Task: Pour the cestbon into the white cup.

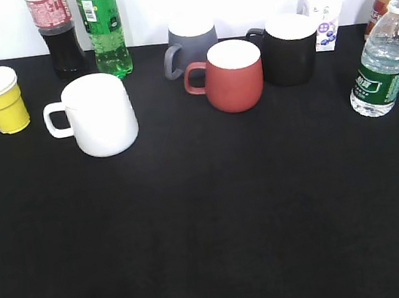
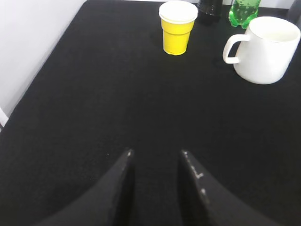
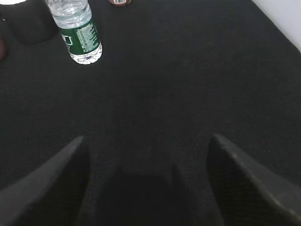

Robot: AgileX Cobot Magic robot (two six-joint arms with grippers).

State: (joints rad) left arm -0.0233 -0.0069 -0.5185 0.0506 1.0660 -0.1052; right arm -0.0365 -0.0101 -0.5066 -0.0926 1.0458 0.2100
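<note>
Cestbon (image 1: 383, 60) and white cup (image 1: 99, 115) are stood well apart, upright.
Left gripper (image 2: 155, 157) is narrowly parted — right gripper (image 3: 148, 141) is spread wide, nothing held.

Exterior: cola bottle (image 1: 55, 32) and green soda bottle (image 1: 103, 29) tops cropped. Right wrist: cestbon (image 3: 77, 30) neck cropped. Grey mug (image 1: 190, 46) partly hidden behind red mug (image 1: 232, 75).

No text could be read in full. The cestbon (image 1: 383, 66) carried a dark green label with white print, too small to read. The cola bottle (image 1: 58, 34) had a red label, the green soda bottle (image 1: 104, 29) a printed label, and the white carton (image 1: 325, 18) blue markings; all were illegible.
</note>
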